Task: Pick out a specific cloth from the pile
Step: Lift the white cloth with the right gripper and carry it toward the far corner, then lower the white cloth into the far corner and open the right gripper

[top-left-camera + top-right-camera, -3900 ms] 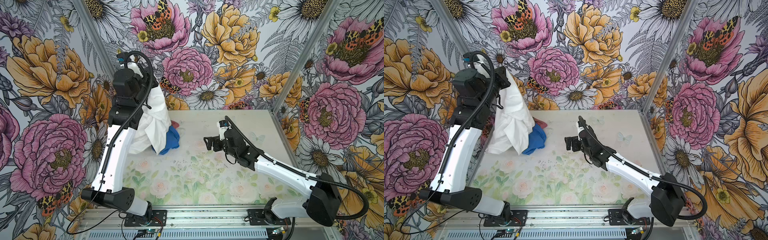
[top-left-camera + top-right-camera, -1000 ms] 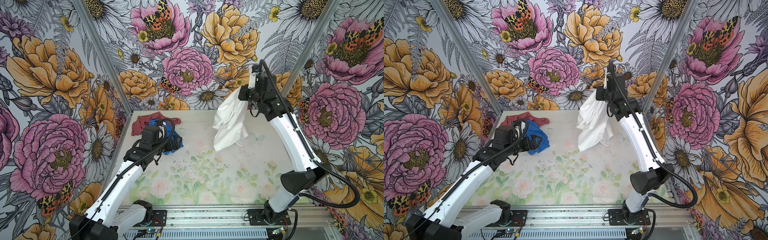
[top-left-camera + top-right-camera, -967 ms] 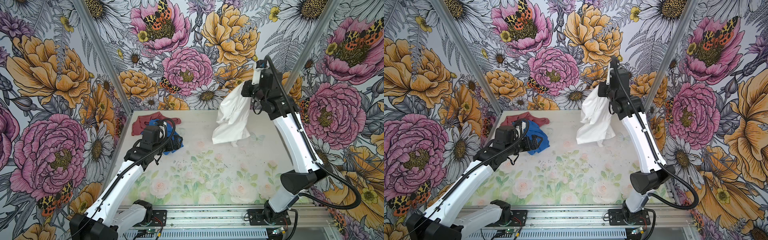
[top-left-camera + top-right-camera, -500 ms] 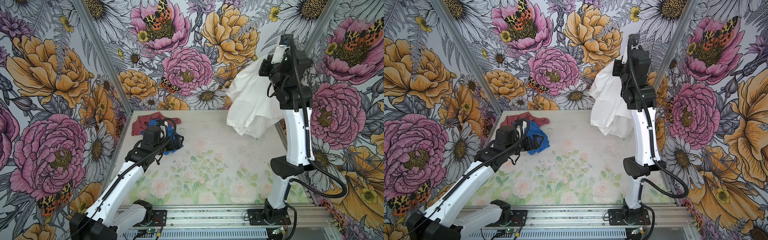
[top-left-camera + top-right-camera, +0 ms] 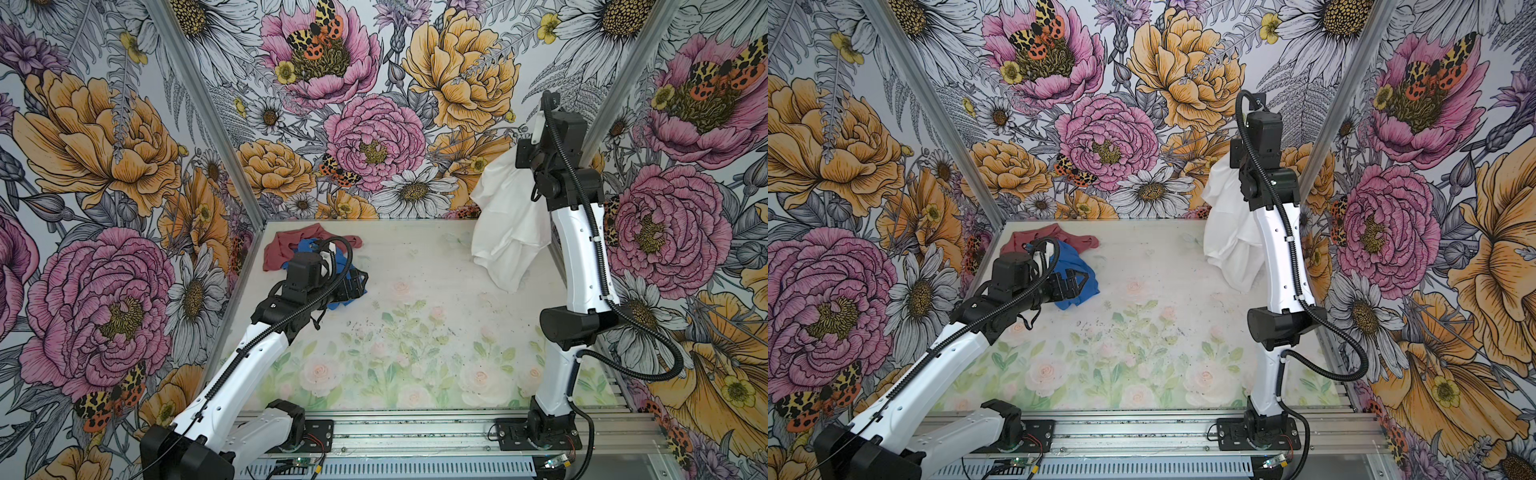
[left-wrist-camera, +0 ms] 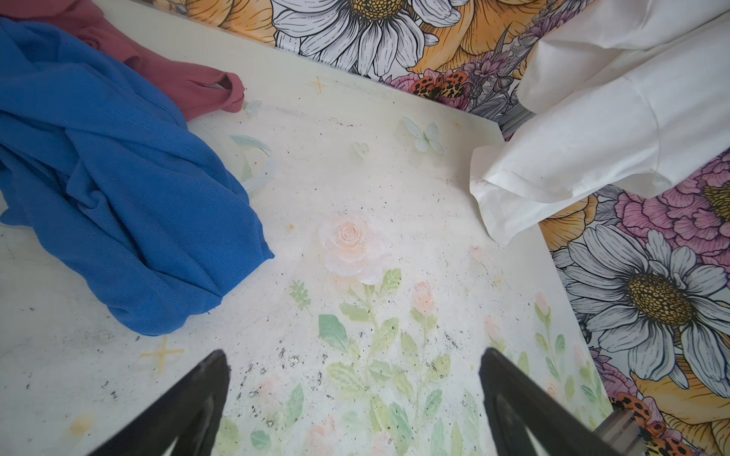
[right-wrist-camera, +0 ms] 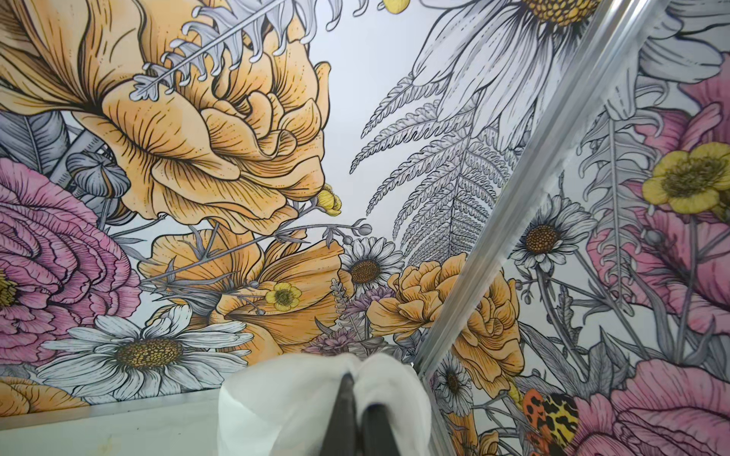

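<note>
The cloth (image 5: 505, 224), a plain white sheet, hangs in the air at the back right corner in both top views (image 5: 1225, 226). My right gripper (image 7: 353, 395) is shut on its bunched top edge (image 7: 284, 398), high above the table. The pile lies at the back left: a dusty-red cloth (image 5: 286, 245) with a bright blue cloth (image 5: 1075, 259) on top of it. My left gripper (image 5: 1077, 282) hovers open over the blue cloth's near edge. In the left wrist view its fingers (image 6: 351, 359) frame bare table, with the blue cloth (image 6: 118, 197) and the white cloth (image 6: 592, 138) on opposite sides.
The floral table (image 5: 415, 332) is closed in by flower-printed walls on three sides. An aluminium corner post (image 7: 513, 237) stands close behind the hanging cloth. A metal rail (image 5: 415, 432) with both arm bases runs along the front.
My right arm has swung the white cloth up and from the back left toward the back right corner. The left arm has come down and opened over the pile.
</note>
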Available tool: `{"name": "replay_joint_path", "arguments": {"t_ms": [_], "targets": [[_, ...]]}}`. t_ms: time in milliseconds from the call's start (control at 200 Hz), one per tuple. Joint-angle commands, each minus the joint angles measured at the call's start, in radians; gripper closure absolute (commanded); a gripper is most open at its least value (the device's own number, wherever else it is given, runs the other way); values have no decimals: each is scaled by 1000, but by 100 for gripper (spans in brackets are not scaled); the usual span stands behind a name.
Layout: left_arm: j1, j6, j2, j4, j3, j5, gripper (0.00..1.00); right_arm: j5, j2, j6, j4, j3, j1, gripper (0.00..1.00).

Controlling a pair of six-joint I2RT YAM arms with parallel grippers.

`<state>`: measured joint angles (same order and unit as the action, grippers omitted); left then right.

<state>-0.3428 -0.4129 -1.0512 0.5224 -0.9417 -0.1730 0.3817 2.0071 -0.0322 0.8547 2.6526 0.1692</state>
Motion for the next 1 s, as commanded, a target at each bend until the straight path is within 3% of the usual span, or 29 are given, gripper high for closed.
{"name": "replay_joint_path", "arguments": {"t_ms": [0, 145, 260, 460, 671, 776, 996], "targets": [[4, -1, 13, -23, 22, 23, 1, -8, 52, 38, -60, -8, 42, 100], [6, -12, 23, -23, 36, 23, 1, 19, 68, 131, -59, 9, 27, 100], [3, -20, 12, -30, 41, 25, 1, 50, 12, 124, -58, -81, -11, 100], [-18, -22, -40, -57, 19, 20, 1, 52, -179, 156, -79, -428, -134, 100], [-65, -15, -96, -57, -18, 43, 1, 25, -382, 147, -268, -848, -261, 100], [-83, -18, -104, -58, -23, 52, 1, -14, -377, 119, -284, -946, -270, 100], [-103, -33, -63, -56, -16, 52, 1, -70, -283, 201, -353, -1084, -237, 100]]}}
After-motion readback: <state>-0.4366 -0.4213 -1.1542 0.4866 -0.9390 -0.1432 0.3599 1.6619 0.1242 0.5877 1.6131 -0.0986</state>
